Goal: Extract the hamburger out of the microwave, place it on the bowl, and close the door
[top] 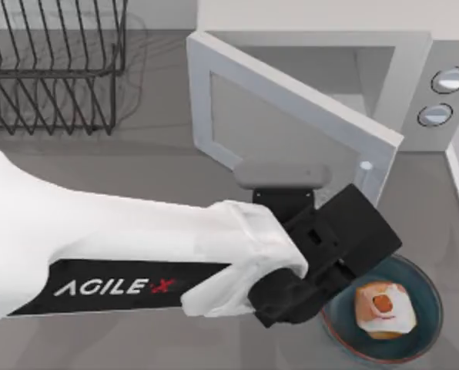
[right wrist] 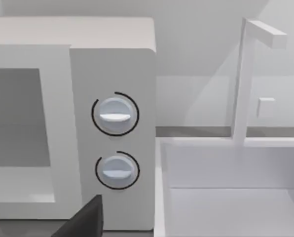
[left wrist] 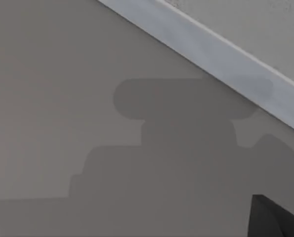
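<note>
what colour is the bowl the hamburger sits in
Dark teal-blue bowl, seen best in the top view.

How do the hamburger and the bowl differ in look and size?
The hamburger is small, lumpy, orange and white; the bowl is round, smooth and dark teal. The bowl is about twice as wide as the hamburger. The hamburger lies inside the bowl. Both are at the table's right, beside the left gripper.

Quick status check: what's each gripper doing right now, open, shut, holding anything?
Left gripper: beside the bowl, by the door; fingers cannot be told; hamburger lies free in the bowl.
Right gripper: only a finger in view.
</note>
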Action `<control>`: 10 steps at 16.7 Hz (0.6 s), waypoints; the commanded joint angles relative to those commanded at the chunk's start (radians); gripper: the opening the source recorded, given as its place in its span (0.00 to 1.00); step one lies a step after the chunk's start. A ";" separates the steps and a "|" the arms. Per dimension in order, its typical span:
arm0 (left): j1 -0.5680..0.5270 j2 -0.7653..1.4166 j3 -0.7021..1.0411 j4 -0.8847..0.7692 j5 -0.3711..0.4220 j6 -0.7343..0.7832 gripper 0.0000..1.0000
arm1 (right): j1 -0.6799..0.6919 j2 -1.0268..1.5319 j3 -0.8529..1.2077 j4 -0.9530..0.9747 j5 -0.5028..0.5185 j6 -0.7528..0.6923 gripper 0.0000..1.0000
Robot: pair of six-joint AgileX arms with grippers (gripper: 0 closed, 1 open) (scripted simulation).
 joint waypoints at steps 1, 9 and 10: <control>-0.008 0.021 0.024 -0.014 -0.003 -0.008 0.00 | 0.000 0.000 0.000 0.000 0.000 0.000 1.00; -0.095 0.277 0.431 -0.206 -0.040 -0.107 0.00 | 0.000 0.000 0.000 0.000 0.000 0.000 1.00; -0.101 0.297 0.458 -0.223 -0.042 -0.115 0.00 | 0.000 0.000 0.000 0.000 0.000 0.000 1.00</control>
